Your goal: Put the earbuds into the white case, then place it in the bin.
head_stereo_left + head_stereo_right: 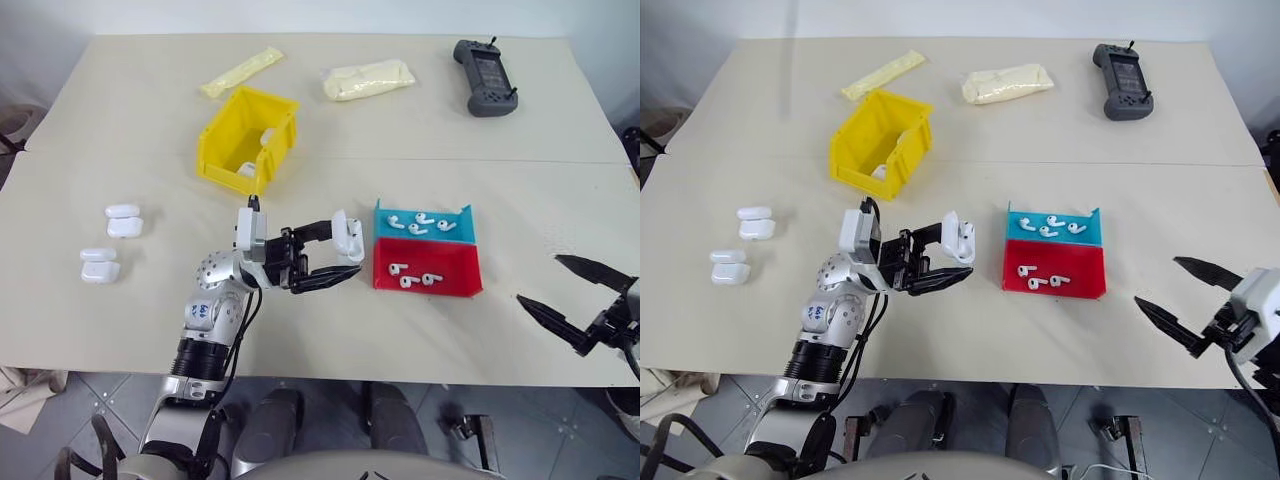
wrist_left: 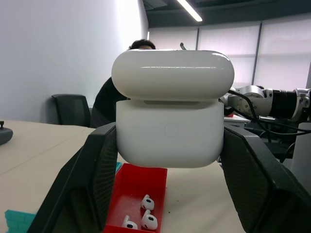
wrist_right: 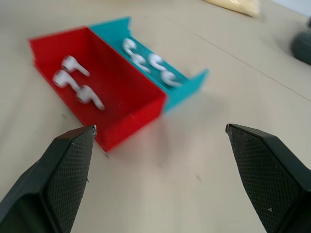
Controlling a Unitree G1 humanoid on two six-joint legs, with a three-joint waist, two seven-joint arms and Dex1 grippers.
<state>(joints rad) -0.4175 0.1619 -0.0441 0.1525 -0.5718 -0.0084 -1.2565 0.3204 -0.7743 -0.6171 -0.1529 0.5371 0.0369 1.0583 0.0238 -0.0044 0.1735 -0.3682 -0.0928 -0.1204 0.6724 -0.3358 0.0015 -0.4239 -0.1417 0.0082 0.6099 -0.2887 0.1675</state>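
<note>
Case [image 1: 348, 237] clamped in left jaws beside red tray [image 1: 428, 268] and blue tray [image 1: 420, 223]; right jaws apart, empty.

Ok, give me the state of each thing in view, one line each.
white case: lid open, held off the table
left end effector: shut on the white case
right end effector: open, empty
bin: upright, white items inside
red tray: three earbuds inside
blue tray: four earbuds inside
spare cases: open
</note>
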